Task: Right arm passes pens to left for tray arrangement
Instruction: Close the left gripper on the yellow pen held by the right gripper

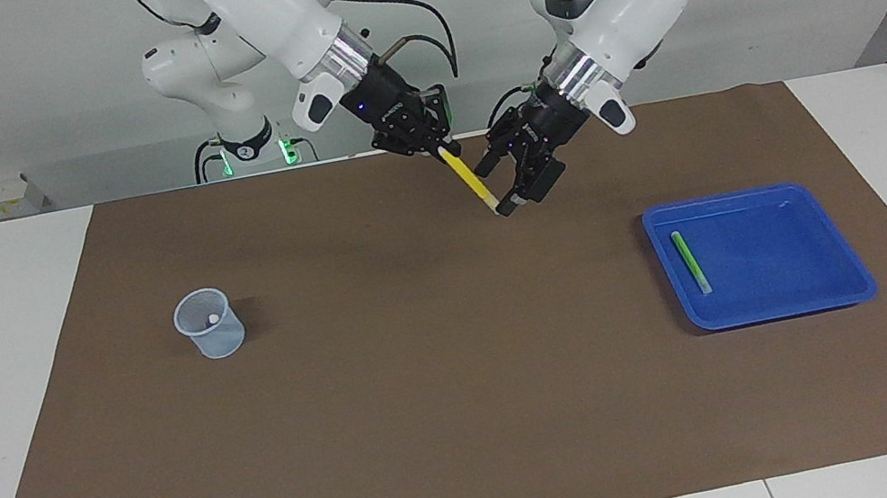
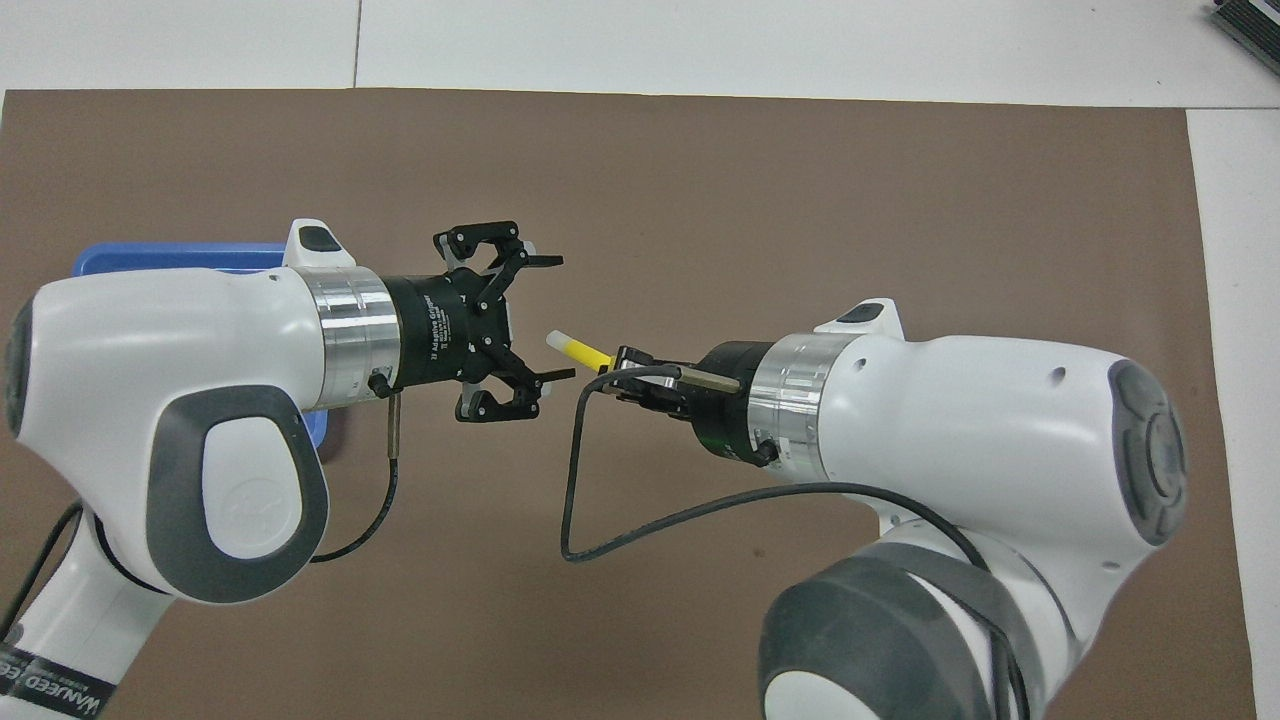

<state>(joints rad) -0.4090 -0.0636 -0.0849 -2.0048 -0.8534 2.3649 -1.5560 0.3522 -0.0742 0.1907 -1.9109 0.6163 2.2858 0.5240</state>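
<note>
— Toward the left arm's end of the counter (image 1: 2, 382), what's in the blue tray (image 1: 816, 293)?

— One green pen (image 1: 691, 262), lying flat along the tray's side that faces the middle of the brown mat (image 1: 451, 394). From overhead the left arm's body covers most of the tray, and only most of its upper edge and a bit of its right side show.

— And the small cup?

— The pale mesh cup (image 1: 209, 324) stands upright toward the right arm's end of the mat, well apart from the tray. Something small and whitish shows inside it; I cannot tell what it is.

— How are the arms posed?

— Both are raised over the middle of the mat, at the robots' end of it, wrists tilted down toward each other. The right pincer (image 1: 434, 152) is clamped on the upper end of the yellow pen (image 1: 471, 182), which slants down and away from it, whitish tip lowest.

— The left pincer?

— The left pincer (image 1: 507, 183) is spread wide, gripping nothing. Its fingertips (image 2: 550, 262) point toward the right arm.

— Where is the yellow pen relative to it?

— In the overhead view the pen's whitish end (image 2: 560, 341) sits in the mouth of the spread fingers of the left pincer (image 2: 553, 318), between the two tips. In the facing view the lower finger is right at the pen's tip; whether it touches I cannot tell.
</note>
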